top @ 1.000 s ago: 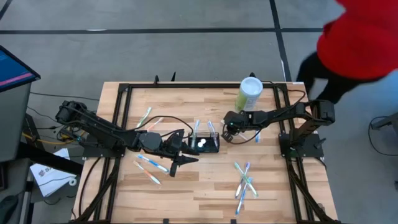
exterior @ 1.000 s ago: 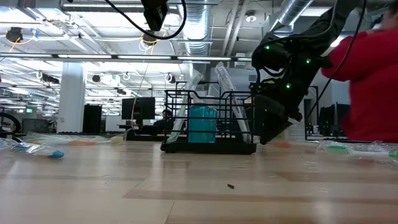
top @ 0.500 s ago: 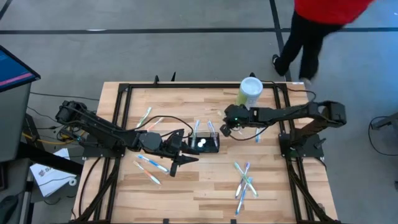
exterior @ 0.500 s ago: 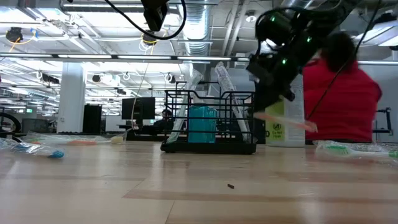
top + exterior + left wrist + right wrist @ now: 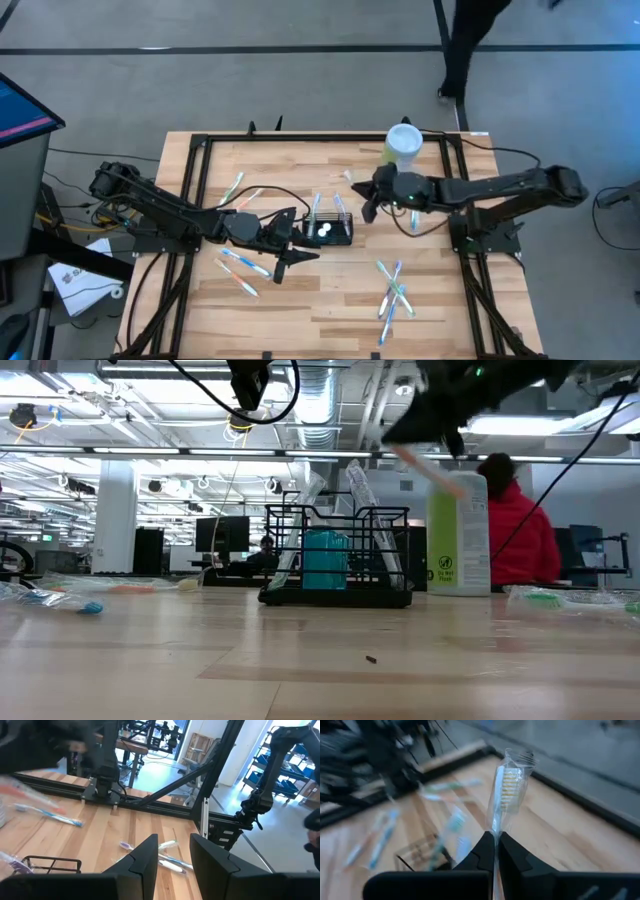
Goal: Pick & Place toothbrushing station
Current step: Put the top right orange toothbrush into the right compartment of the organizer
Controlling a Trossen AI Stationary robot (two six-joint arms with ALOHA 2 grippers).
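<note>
Open-plan robotics lab: exposed ceiling ducts [image 5: 330, 405], monitor desks [image 5: 222, 535], shelving [image 5: 305, 762].

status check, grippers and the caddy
Right gripper shut on wrapped toothbrush, raised beside caddy. Left gripper open, raised near caddy. Nothing blocking.

Overhead view straight down, table-level view sideways, both sharing the caddy [image 5: 331, 231].
</note>
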